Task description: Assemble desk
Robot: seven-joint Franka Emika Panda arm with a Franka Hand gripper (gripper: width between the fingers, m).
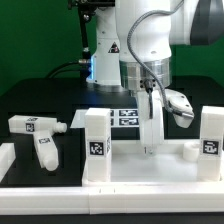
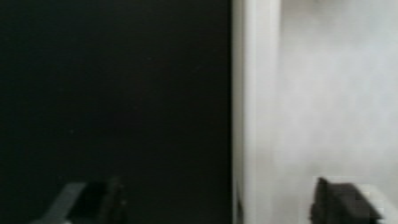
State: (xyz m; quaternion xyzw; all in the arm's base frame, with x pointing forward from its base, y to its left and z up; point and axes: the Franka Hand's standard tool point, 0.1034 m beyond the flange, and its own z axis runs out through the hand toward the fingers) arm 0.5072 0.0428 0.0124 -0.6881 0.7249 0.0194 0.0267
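Two loose legs [image 1: 36, 126] lie well aside of your gripper [image 1: 152, 142]; fingers [image 2: 93, 203] apart, just above the tabletop panel [image 1: 130, 168].

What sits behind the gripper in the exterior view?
The marker board, partly showing; the gripper and arm cover its part toward the exterior view's right.

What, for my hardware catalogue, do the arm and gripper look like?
The arm has glossy white rounded shells with greyer sections at the joints, and a silver-grey unit sits by the wrist. The gripper ends in two dark, blocky fingers.
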